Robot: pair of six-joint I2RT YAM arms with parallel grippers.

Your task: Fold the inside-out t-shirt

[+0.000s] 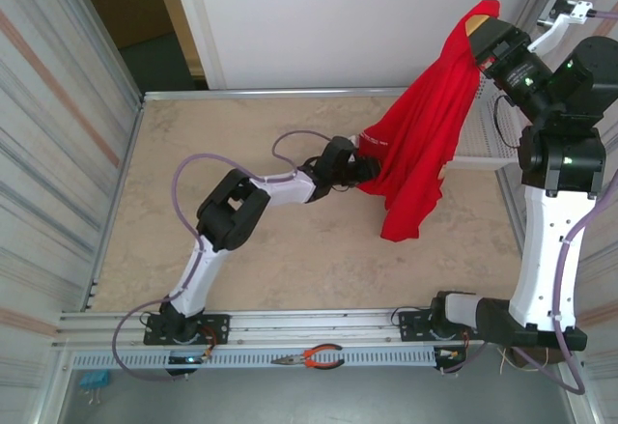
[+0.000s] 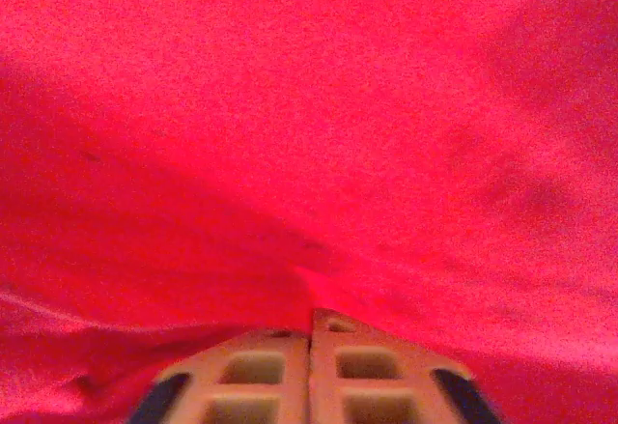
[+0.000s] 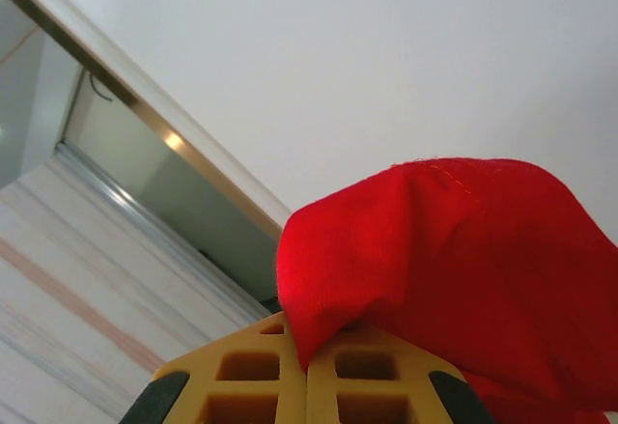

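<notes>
Aloft over the table's (image 1: pixel 241 125) far right, your inside-out t-shirt (image 1: pixel 425 134) hangs from the clenched right gripper (image 1: pixel 480 33) while the left gripper (image 1: pixel 367 166) pinches its side, and pulling hard could slip either thin pinch.

No text, brand, number or sign could be read. The red t-shirt (image 1: pixel 425 125) showed plain cloth, and a pale mark (image 1: pixel 369 138) along its edge in the top view was too small to make out.
</notes>
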